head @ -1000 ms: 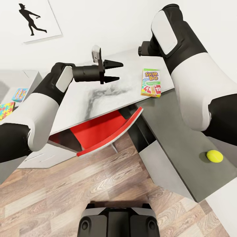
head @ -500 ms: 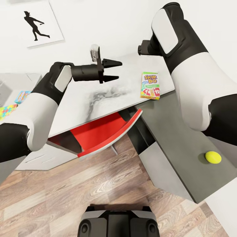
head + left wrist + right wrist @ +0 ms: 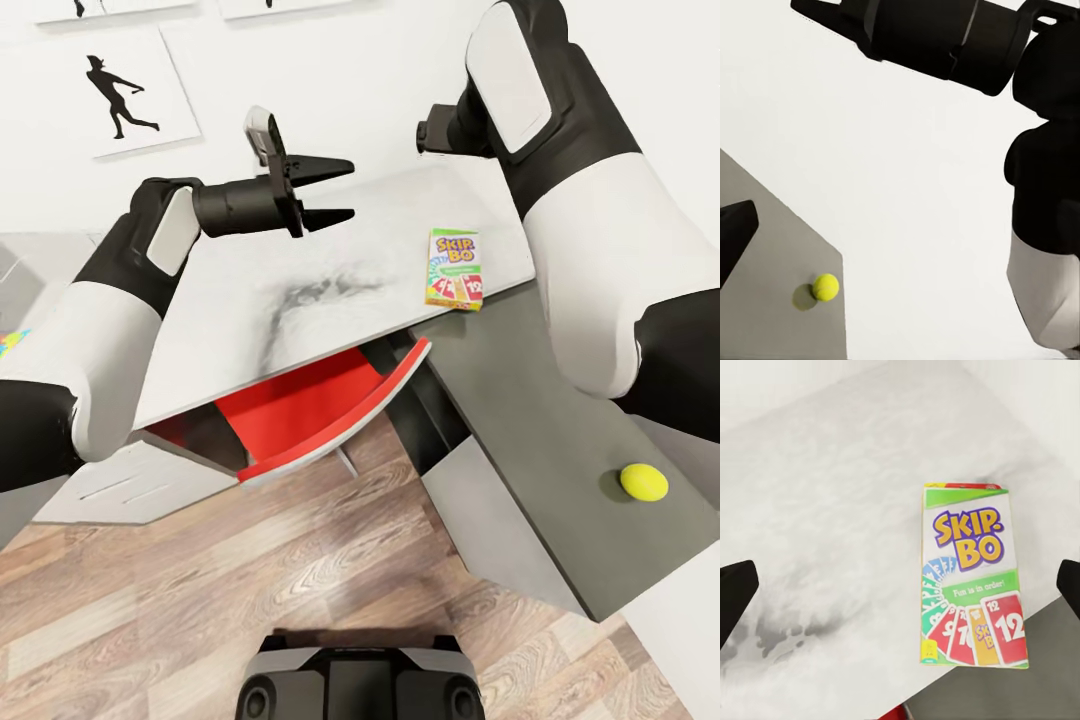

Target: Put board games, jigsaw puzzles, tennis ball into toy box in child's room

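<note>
Head view: we log the left gripper (image 3: 338, 190) above the white table (image 3: 250, 300), fingers spread, nothing between them. The Skip-Bo board game (image 3: 454, 270), a flat orange-green printed box, lies flat near the table's edge, well beyond the fingertips. The tennis ball (image 3: 643, 482), small and yellow-green, rests on the grey surface, well apart.

Left wrist view: we see the tennis ball (image 3: 826, 286) far ahead.

Right wrist view: the right gripper (image 3: 900, 600) gapes wide; the Skip-Bo board game (image 3: 971, 577) lies between the fingertips, untouched.
</note>
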Available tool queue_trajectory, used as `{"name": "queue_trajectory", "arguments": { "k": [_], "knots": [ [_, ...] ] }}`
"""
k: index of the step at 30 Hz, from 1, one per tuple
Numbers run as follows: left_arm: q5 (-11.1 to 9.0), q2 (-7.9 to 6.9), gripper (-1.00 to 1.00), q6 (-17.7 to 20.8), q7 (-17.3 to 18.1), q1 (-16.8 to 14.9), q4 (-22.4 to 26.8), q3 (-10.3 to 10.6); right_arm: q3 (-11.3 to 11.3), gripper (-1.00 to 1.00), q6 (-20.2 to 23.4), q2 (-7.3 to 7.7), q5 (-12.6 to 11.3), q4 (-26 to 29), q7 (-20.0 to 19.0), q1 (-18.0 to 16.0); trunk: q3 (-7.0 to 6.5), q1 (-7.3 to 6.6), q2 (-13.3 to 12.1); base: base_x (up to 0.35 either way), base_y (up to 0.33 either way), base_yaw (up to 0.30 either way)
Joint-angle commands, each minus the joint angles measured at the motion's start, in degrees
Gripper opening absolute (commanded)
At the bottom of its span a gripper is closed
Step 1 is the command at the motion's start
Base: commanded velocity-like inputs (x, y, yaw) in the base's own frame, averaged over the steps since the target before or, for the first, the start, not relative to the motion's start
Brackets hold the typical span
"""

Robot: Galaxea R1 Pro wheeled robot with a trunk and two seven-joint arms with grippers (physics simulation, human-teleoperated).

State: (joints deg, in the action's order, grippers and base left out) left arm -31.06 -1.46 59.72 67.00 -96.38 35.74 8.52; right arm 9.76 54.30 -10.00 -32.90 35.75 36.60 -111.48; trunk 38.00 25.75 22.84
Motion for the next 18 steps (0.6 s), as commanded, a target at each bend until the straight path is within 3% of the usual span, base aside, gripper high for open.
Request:
{"name": "queue_trajectory", "arguments": {
  "k": [1, 7, 18],
  "knots": [
    [-0.1, -0.06, 1.00, 0.3, 1.3, 0.0, 0.0, 0.3, 0.1, 1.00, 0.3, 0.00, -1.6, 0.7, 0.6, -0.1, -0.02, 0.04, 0.1, 0.000, 0.000, 0.000],
    [-0.2, -0.31, 1.00, 0.3, 2.7, 0.5, 0.0, 0.5, 0.2, 1.00, 0.6, 0.00, -2.8, 1.3, 0.6, -0.1, -0.58, 0.04, 0.1, 0.000, 0.000, 0.000],
    [-0.1, -0.56, 1.00, 0.3, 3.0, 1.8, 0.0, 0.6, 0.2, 1.00, 0.6, 0.00, -3.0, 1.4, 0.6, 0.0, -1.61, 0.04, 0.1, -0.045, 0.000, 0.000]
  ]
}}
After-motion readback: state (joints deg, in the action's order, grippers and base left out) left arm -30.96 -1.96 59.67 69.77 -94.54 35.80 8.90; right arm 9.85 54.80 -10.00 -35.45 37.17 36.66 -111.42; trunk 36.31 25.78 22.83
